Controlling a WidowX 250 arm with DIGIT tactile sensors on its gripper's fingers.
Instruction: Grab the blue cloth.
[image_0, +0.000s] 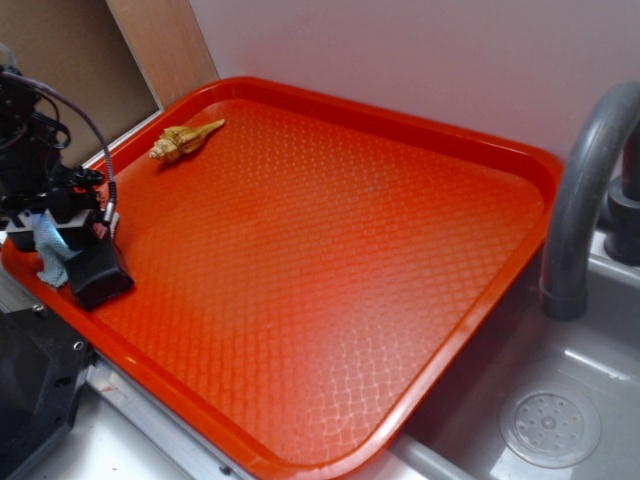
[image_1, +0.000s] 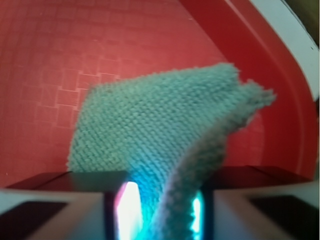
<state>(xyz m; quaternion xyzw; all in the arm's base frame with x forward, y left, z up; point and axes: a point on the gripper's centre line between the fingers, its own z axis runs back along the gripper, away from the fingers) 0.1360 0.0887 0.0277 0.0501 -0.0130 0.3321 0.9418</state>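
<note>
My jaws are pinched on a fold of the cloth (image_1: 150, 145), my gripper (image_0: 62, 238) holding it just above the tray's (image_0: 400, 130) near-left corner, where the soft, light, limp knit droops, best gripped by a bunched edge.

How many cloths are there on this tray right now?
1: the blue cloth, pinched in the gripper at the tray's left edge. No others visible.

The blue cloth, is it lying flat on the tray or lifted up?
Lifted: the blue cloth is pinched in the claw and dangles.
</note>
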